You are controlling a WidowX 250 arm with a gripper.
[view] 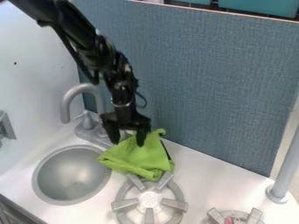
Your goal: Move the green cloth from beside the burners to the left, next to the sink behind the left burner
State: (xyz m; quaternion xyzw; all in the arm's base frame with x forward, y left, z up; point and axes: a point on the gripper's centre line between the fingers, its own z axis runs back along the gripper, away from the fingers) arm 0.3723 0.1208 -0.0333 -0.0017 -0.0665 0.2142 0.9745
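Observation:
The black gripper [127,139] hangs down at the centre left, just above and against the upper part of a green cloth [139,156]. Its two fingers stand apart, with some of the cloth visible between them. Crumpled and folded, the cloth lies on the white counter between the sink and the stove burner, its lower edge close to the burner. Something dark shows along the cloth's right side. Whether the fingertips press into the cloth cannot be told.
Left of the cloth is a round grey sink [71,176], with a grey faucet [83,89] behind it. A burner [149,200] stands in front, another [234,217] at lower right. A grey post [286,168] rises at right; a blue panel [204,87] stands behind.

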